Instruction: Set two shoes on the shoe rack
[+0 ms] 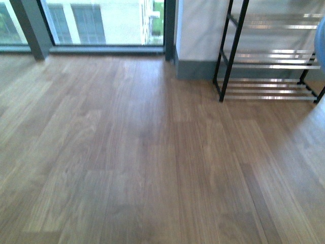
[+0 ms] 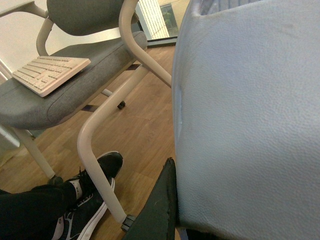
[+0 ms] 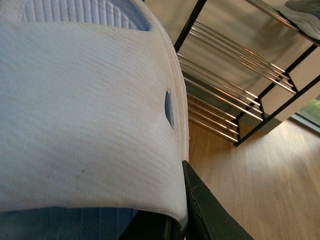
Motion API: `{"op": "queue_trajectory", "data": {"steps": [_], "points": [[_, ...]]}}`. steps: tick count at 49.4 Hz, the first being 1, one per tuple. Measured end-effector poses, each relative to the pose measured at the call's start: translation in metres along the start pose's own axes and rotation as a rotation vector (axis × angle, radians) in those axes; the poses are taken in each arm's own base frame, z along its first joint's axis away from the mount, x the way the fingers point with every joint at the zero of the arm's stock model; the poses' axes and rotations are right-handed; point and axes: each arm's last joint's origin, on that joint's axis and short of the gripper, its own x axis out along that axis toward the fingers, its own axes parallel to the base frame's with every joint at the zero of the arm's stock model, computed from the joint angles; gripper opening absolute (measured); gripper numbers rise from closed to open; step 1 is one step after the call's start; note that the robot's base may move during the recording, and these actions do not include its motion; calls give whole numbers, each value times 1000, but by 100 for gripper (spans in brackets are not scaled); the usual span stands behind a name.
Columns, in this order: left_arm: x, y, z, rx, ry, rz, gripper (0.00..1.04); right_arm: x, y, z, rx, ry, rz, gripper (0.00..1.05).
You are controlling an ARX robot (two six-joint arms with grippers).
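In the left wrist view, one shoe (image 2: 250, 110) fills the right side as a pale grey, leathery surface. My left gripper (image 2: 170, 172) is shut on it, and only one dark finger (image 2: 157, 210) shows against its edge. The other shoe (image 3: 85, 100) shows its thick white sole in the right wrist view, with my right gripper (image 3: 182, 167) shut on it and one dark finger (image 3: 205, 212) alongside. The shoe rack (image 3: 225, 95), with a black frame and silver bars, stands just beyond that shoe. In the front view the shoe rack (image 1: 269, 61) is at the upper right against the wall.
Wood floor (image 1: 142, 152) stretches to a window (image 1: 101, 23). A blurred pale blue shape (image 1: 320, 46) cuts the right edge. Near the left arm are a grey chair (image 2: 70, 90) holding a keyboard (image 2: 50, 74) and a person's black sneaker (image 2: 90, 200). A grey item (image 3: 302, 15) lies on an upper shelf.
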Motion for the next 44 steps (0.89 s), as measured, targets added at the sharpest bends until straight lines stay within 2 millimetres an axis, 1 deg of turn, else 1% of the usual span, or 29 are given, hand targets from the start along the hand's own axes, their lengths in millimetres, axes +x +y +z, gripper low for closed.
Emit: {"op": "queue_trajectory", "data": {"steps": [44], "points": [[0, 0, 0, 2, -1, 0, 2, 0, 0, 0, 0, 0, 0, 2]]}}
